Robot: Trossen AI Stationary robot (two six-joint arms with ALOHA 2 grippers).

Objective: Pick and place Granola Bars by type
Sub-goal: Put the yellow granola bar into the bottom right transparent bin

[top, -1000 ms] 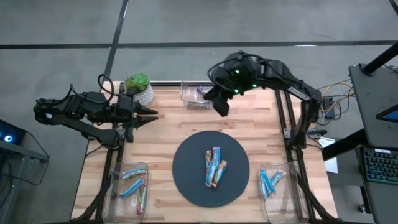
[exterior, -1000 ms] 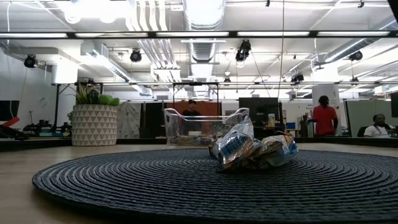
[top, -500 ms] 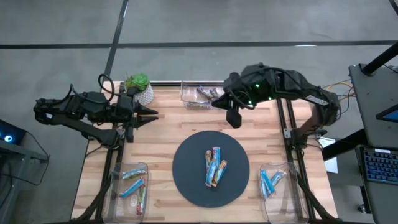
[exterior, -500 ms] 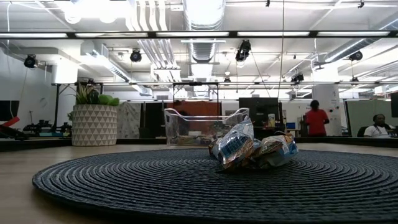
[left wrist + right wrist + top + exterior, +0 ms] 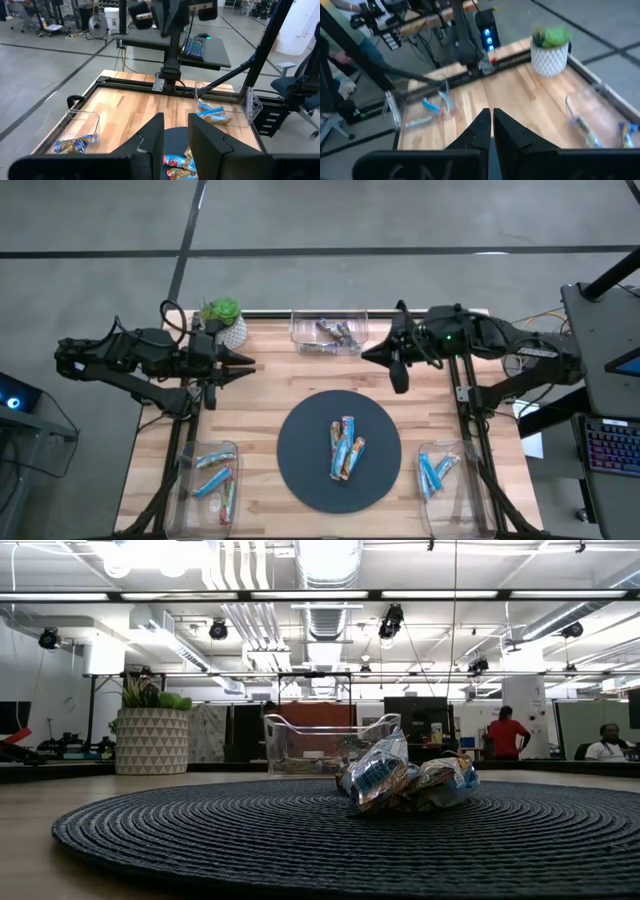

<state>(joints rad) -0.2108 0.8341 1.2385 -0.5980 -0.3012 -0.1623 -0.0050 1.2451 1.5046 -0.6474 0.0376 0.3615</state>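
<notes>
Four granola bars point(image 5: 343, 447) lie bunched on the dark round mat point(image 5: 300, 470); the low view shows them as a crinkled heap point(image 5: 405, 780). Dark mixed bars point(image 5: 332, 331) lie in the far clear bin. Blue and green/red bars point(image 5: 214, 477) lie in the near-left bin, and blue bars point(image 5: 436, 470) in the near-right bin. My left gripper point(image 5: 248, 364) hangs open above the table's left side point(image 5: 175, 122). My right gripper point(image 5: 366, 357) hangs shut right of the far bin point(image 5: 491, 116), holding nothing.
A potted plant point(image 5: 224, 320) stands at the far-left corner, close to the left gripper. The three clear bins sit at the far edge point(image 5: 300, 340), the near-left corner point(image 5: 190, 465) and the near-right corner point(image 5: 455, 480). People stand in the room behind point(image 5: 503, 730).
My right arm has drawn back from above the far bin toward the table's right edge. The bars on the mat and the left arm have stayed where they were.
</notes>
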